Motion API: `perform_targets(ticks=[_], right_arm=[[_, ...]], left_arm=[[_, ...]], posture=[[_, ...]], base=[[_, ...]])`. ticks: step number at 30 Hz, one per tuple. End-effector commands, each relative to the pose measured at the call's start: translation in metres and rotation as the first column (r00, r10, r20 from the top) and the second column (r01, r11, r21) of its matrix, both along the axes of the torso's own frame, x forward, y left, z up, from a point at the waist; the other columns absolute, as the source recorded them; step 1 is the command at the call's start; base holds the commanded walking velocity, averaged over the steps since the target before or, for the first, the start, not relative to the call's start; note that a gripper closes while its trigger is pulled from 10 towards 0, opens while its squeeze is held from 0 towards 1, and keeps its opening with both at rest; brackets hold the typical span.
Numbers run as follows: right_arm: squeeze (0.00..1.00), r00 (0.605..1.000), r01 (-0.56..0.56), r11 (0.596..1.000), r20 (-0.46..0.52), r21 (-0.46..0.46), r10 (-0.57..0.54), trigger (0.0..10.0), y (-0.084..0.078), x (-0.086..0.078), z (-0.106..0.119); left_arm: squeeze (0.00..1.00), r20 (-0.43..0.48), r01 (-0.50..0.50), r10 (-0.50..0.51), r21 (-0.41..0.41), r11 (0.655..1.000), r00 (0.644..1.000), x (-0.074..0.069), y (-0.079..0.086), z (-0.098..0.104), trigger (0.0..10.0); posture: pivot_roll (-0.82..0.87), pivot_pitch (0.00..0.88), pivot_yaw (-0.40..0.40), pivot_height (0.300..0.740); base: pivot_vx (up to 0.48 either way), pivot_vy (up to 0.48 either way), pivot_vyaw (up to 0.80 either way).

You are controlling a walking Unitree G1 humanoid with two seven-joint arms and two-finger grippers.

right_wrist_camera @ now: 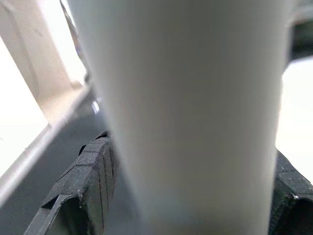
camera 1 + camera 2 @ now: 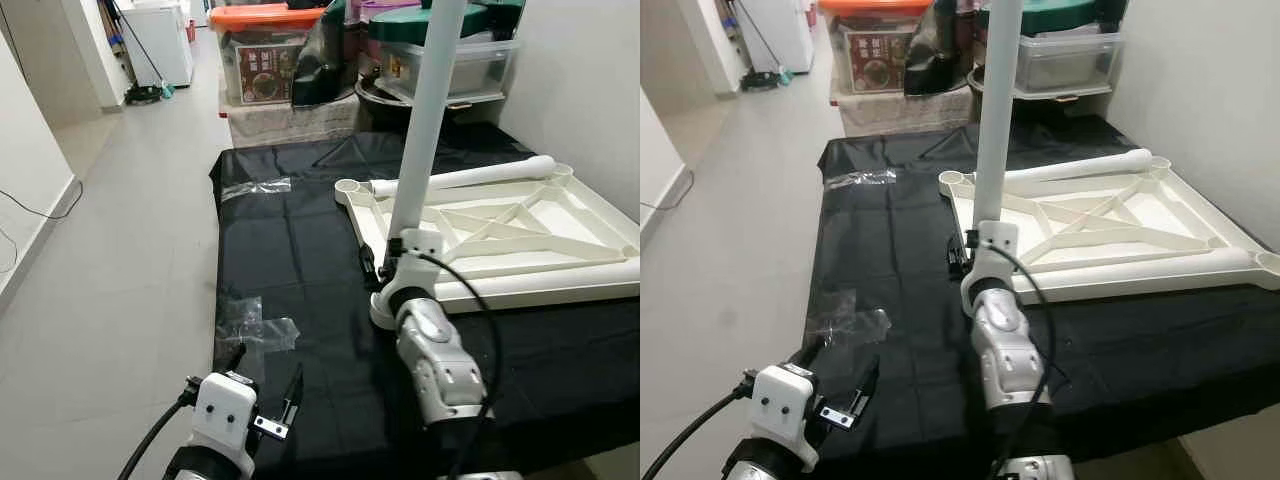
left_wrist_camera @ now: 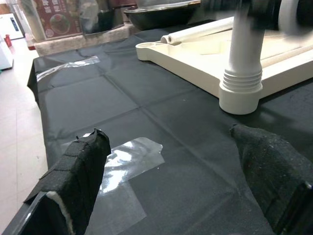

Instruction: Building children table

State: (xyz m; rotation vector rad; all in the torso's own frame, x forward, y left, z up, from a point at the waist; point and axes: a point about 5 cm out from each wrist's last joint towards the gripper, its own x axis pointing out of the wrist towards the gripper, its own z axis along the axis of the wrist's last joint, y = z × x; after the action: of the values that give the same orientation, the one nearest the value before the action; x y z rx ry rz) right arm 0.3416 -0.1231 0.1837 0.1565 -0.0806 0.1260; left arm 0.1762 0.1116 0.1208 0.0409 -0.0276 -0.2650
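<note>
1. Nearest the head camera, the left hand (image 2: pixel 268 392) hovers low over the near edge of the black-covered surface (image 2: pixel 300 260), fingers spread and holding nothing, with a scrap of clear plastic wrap (image 2: pixel 255 325) just ahead of it.
2. Further on, the right hand (image 2: pixel 385 270) is open around the white table leg (image 2: pixel 425 110), which stands upright at the near left corner of the upturned cream tabletop (image 2: pixel 500 235). Two more legs (image 2: pixel 465 177) lie across the frame.
3. Left wrist view: the spread fingers (image 3: pixel 73 171) frame the leg's threaded end (image 3: pixel 239 81), sitting in the corner socket (image 3: pixel 238 100), well apart from this hand.
4. Right wrist view: the leg (image 1: pixel 186 98) sits between the black pads (image 1: pixel 90 171).
5. Risk, as I judge it: if the leg tilts while being turned, the thread may cross or pop out of the socket, and the unheld tabletop could slide on the slick cover.
</note>
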Motion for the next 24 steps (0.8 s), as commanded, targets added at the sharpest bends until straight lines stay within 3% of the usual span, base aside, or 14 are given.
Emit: perform_targets(ticks=[1,3,5,7,10,12,13,15,16,19,20,21,23,24], right_arm=[[0.00,0.993,-0.110,0.994,0.048,0.017,0.109,10.0,-0.001,0.006,0.011],[0.00,0.986,-0.155,0.988,0.059,0.008,0.155,10.0,-0.005,0.009,0.014],[0.00,0.959,-0.278,0.961,0.055,-0.006,0.278,10.0,-0.009,0.011,0.017],[0.00,0.885,-0.461,0.887,0.060,-0.038,0.463,10.0,-0.009,0.008,0.018],[0.00,0.774,-0.629,0.773,0.029,-0.085,0.633,10.0,-0.012,0.010,0.014],[0.00,0.774,-0.629,0.773,0.029,-0.085,0.633,10.0,-0.012,0.010,0.014],[0.00,0.732,-0.679,0.730,0.009,-0.080,0.681,10.0,-0.010,0.010,0.013],[0.00,0.608,-0.793,0.604,-0.038,-0.075,0.793,10.0,-0.002,0.009,0.008],[0.00,0.608,-0.793,0.604,-0.038,-0.075,0.793,10.0,-0.002,0.009,0.008],[0.00,0.422,-0.906,0.417,-0.106,-0.073,0.900,10.0,0.012,0.006,0.002],[0.00,0.378,-0.926,0.372,-0.117,-0.070,0.918,10.0,0.015,0.005,0.002],[0.00,0.378,-0.926,0.372,-0.117,-0.070,0.918,10.0,0.015,0.005,0.002],[0.00,0.288,-0.957,0.280,-0.150,-0.072,0.946,10.0,0.023,0.006,0.001],[0.00,0.288,-0.957,0.280,-0.150,-0.072,0.946,10.0,0.023,0.006,0.001]], left_arm=[[0.00,-0.008,0.008,-0.008,0.007,1.000,1.000,0.000,0.000,-0.003,10.0],[0.00,-0.008,0.009,-0.009,0.007,1.000,1.000,0.000,0.000,-0.003,10.0],[0.00,-0.007,0.010,-0.010,0.006,1.000,1.000,0.000,-0.001,-0.003,10.0],[0.00,-0.005,0.011,-0.011,0.004,1.000,1.000,0.001,-0.001,-0.003,10.0],[0.00,-0.001,0.016,-0.016,0.005,1.000,1.000,0.002,-0.002,-0.002,10.0],[0.00,-0.001,0.016,-0.016,0.005,1.000,1.000,0.002,-0.002,-0.002,10.0],[0.00,0.000,0.016,-0.016,0.006,1.000,1.000,0.003,-0.001,-0.002,10.0],[0.00,0.002,0.016,-0.016,0.007,1.000,1.000,0.003,-0.001,-0.002,10.0],[0.00,0.002,0.016,-0.016,0.007,1.000,1.000,0.003,-0.001,-0.002,10.0],[0.00,0.007,0.021,-0.021,0.006,1.000,1.000,0.004,-0.002,0.000,10.0],[0.00,0.009,0.022,-0.022,0.005,1.000,1.000,0.004,-0.003,0.000,10.0],[0.00,0.009,0.022,-0.022,0.005,1.000,1.000,0.004,-0.003,0.000,10.0],[0.00,0.022,0.067,-0.067,-0.003,0.998,0.998,0.003,-0.008,0.004,10.0],[0.00,0.022,0.067,-0.067,-0.003,0.998,0.998,0.003,-0.008,0.004,10.0]], posture=[[0.00,0.002,0.018,0.740],[0.00,0.002,0.018,0.740],[0.00,0.000,0.014,0.740],[0.00,0.000,0.014,0.740],[0.00,0.001,0.015,0.740],[0.00,0.001,0.015,0.740],[0.01,0.000,0.013,0.740],[0.01,0.000,0.012,0.740],[0.01,0.000,0.012,0.740],[0.02,0.000,0.009,0.740],[0.02,0.000,0.009,0.740],[0.02,0.000,0.009,0.740],[0.02,0.000,0.009,0.740],[0.02,0.000,0.009,0.740]], base=[[0.000,0.000,0.00],[0.000,0.000,0.00],[0.000,0.000,0.00],[0.000,0.000,0.00],[0.000,0.000,0.00],[0.000,0.000,0.00],[0.000,0.000,0.00],[0.000,0.000,0.00],[0.000,0.000,0.00],[0.000,0.000,0.00],[0.000,0.000,0.00],[0.000,0.000,0.00],[0.000,0.000,0.00],[0.000,0.000,0.00]])
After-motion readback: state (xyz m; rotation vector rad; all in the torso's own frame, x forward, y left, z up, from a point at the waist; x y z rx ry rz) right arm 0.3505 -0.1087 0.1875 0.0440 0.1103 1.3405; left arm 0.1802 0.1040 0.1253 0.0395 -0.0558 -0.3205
